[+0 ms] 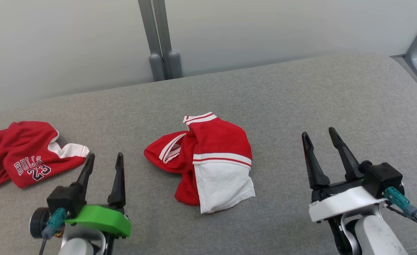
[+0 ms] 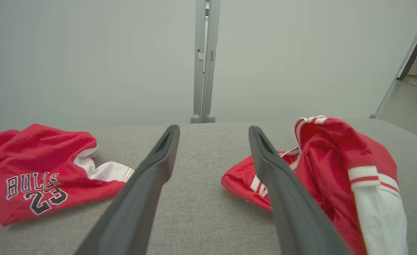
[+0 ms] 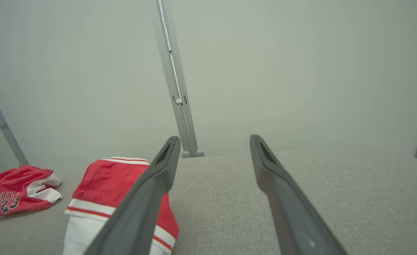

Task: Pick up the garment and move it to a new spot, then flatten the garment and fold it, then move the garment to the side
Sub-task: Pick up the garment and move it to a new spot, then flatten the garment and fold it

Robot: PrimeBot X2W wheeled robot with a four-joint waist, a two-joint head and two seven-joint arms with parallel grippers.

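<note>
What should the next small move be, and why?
Probably ease the right hand left and down onto the red-and-white garment. It lies crumpled on the grey surface between that hand and the left hand, both open and empty, so it needs spreading before folding.

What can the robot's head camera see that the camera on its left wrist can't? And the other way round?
Head view's own: the right gripper, jaws open, and the green cover on the left wrist.
Left wrist view's own: a strip of shiny floor past the far right corner.
Shared: the left gripper with open jaws, the red Bulls jersey, the crumpled red-and-white garment, the grey padded surface and the grey post behind it.
</note>
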